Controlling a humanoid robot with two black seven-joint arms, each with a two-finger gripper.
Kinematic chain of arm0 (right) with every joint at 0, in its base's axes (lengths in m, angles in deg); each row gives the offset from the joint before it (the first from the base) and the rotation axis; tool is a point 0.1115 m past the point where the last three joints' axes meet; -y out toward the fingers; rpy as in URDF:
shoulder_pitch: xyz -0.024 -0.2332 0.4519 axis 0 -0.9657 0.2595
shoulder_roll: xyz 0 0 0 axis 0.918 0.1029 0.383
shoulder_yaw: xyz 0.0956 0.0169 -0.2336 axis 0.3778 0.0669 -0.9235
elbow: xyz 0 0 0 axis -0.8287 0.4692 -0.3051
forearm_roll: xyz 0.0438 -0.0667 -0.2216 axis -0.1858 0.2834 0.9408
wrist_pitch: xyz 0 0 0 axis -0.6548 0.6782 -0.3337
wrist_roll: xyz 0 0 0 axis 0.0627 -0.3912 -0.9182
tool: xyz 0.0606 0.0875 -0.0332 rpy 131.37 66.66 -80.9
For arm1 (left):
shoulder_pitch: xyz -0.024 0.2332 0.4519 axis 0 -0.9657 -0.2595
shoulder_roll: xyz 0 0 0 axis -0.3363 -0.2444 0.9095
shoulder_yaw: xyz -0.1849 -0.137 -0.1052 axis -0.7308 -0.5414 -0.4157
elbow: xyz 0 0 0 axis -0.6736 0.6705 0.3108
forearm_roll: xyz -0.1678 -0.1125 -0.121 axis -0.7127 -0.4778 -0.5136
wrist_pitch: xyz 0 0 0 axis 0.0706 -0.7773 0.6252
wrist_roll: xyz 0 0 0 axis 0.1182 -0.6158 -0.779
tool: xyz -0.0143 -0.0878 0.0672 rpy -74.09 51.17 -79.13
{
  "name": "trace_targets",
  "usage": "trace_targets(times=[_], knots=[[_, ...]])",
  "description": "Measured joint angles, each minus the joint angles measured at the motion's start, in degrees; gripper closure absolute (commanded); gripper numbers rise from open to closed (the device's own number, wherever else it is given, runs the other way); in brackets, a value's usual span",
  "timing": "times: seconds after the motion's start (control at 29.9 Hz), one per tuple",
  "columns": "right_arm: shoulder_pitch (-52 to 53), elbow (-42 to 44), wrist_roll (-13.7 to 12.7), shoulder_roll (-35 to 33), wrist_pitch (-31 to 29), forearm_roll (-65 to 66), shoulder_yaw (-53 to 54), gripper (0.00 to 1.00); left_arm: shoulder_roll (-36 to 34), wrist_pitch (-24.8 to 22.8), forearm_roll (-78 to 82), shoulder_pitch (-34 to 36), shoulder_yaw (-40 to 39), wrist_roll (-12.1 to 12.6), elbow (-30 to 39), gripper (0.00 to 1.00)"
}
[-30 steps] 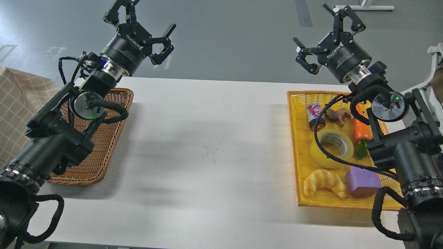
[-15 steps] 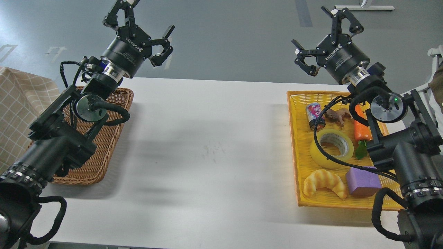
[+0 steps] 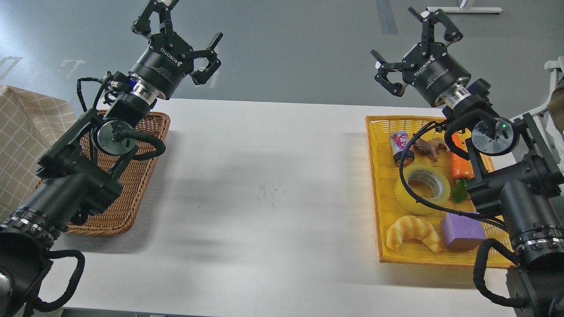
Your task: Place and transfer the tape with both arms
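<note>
The tape [image 3: 422, 188], a yellow translucent roll with a grey-white core, lies flat in the middle of the yellow basket [image 3: 375, 176] at the right of the white table. A black cable of my right arm crosses in front of it. My right gripper [image 3: 412, 44] is open and empty, raised high beyond the basket's far edge. My left gripper [image 3: 178, 33] is open and empty, raised high beyond the brown wicker basket [image 3: 136, 176] at the left.
The yellow basket also holds a small can [image 3: 401, 146], a brown animal toy [image 3: 429, 146], an orange carrot toy [image 3: 460, 166], a croissant toy [image 3: 413, 232] and a purple block [image 3: 461, 231]. A checked cloth [image 3: 22, 132] lies at the far left.
Both grippers have stayed almost still over the last second. The tape and the other things have not moved.
</note>
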Motion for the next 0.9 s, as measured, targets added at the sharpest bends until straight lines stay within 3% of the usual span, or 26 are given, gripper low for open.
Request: trace_targets(times=[0.7,0.9], knots=[[-0.45,0.21,-0.06,-0.69,0.0,0.49,-2.73,0.0,-0.01,0.0,0.09,0.09,0.07,0.0,0.11,0.02],[-0.2,-0.81,0.22,-4.04,0.0,0.69,-6.8,0.0,-0.01,0.0,0.09,0.18,0.07,-0.1,0.22,0.02]])
